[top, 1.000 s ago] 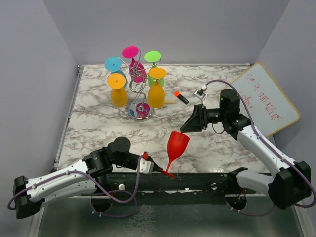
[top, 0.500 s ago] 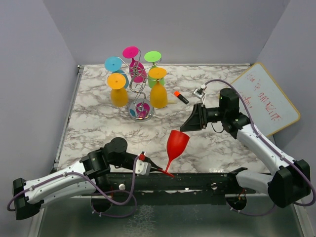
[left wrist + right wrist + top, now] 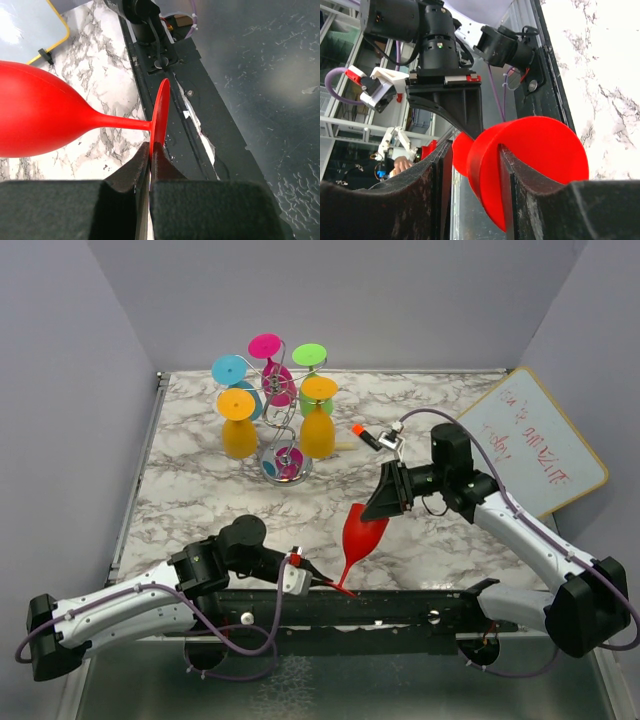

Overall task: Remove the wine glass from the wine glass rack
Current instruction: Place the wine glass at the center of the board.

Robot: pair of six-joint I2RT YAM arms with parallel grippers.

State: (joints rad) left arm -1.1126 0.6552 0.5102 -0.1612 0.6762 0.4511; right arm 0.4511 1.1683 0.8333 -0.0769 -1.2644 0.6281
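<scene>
A red wine glass [image 3: 362,532] stands tilted above the table's near edge, off the wine glass rack [image 3: 283,462]. My left gripper [image 3: 322,585] is shut on the rim of its foot [image 3: 161,112], with the stem and bowl [image 3: 40,115] stretching away to the left in the left wrist view. My right gripper [image 3: 377,507] is open and straddles the bowl's rim [image 3: 535,165]. One finger [image 3: 520,200] sits inside the bowl against its wall. The other finger [image 3: 427,195] is outside, with a gap to the glass. The chrome rack at the back left carries several coloured glasses hung upside down.
An orange and black marker [image 3: 367,436] lies right of the rack. A yellow-framed whiteboard [image 3: 545,440] leans at the table's right edge. The black mounting rail [image 3: 420,605] runs along the near edge under the red glass's foot.
My right gripper has moved left and down onto the red glass's rim, and its jaws have narrowed. The left arm has kept its hold on the foot, nearly still.
</scene>
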